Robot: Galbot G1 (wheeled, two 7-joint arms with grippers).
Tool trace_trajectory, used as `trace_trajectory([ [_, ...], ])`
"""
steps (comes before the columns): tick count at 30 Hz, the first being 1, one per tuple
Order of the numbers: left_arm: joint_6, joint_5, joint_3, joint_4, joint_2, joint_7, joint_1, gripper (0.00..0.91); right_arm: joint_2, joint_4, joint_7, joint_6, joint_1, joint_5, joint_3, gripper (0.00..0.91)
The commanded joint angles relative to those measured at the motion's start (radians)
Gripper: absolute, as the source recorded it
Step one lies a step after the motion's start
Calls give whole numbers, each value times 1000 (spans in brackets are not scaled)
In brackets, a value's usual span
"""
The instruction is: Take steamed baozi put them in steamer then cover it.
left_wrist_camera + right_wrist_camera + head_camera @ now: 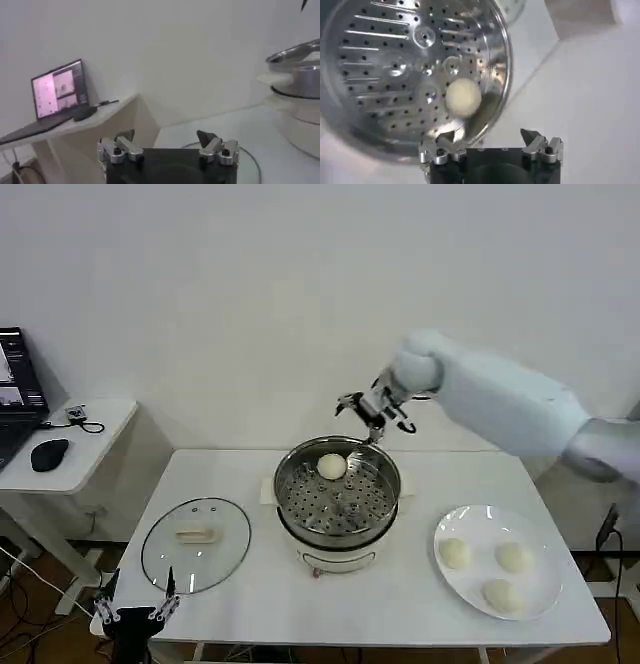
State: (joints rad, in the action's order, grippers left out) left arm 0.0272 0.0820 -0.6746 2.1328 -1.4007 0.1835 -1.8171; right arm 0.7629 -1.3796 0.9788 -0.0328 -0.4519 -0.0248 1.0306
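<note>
Baozi, small round cream-white steamed buns, are split between two containers. One baozi point(332, 466) lies on the perforated floor of the round shiny stainless-steel steamer point(290, 489), at the far side of the basket and close against its wall; the rest of the floor is bare. Three more buns point(455, 553) are held on the flat white plate point(545, 604), which sits on the white worktop point(400, 604) to the robot's right of the steamer.

The right gripper point(378, 412) is seen above and just beyond the steamer's far rim, its fingers apart and nothing held between them. A release appears to have been made, so the step in hand is judged to be the retreat from the steamer and the fetching of the next bun from the plate. It would be done well if the gripper were lifted clear of the rim before being swung toward the plate, so that the basket is not knocked. The next bun should be taken gently, since soft dough is likely to dent, and set on a bare part of the floor apart from the first.

The round clear glass cover point(196, 542), with its metal rim and white rectangular handle, lies flat on the worktop to the steamer's left. The left gripper point(137, 596) is parked just by the cover's near edge, open and empty.
</note>
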Motion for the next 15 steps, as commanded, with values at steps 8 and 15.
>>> trace_trajectory([
  [8, -31, 7, 51, -19, 63, -26, 68, 907, -526, -292, -2, -162, 562, 15, -384, 907],
  [15, -42, -1, 35, -10, 71, -28, 78, 907, -531, -285, 2, -168, 680, 22, -442, 907],
])
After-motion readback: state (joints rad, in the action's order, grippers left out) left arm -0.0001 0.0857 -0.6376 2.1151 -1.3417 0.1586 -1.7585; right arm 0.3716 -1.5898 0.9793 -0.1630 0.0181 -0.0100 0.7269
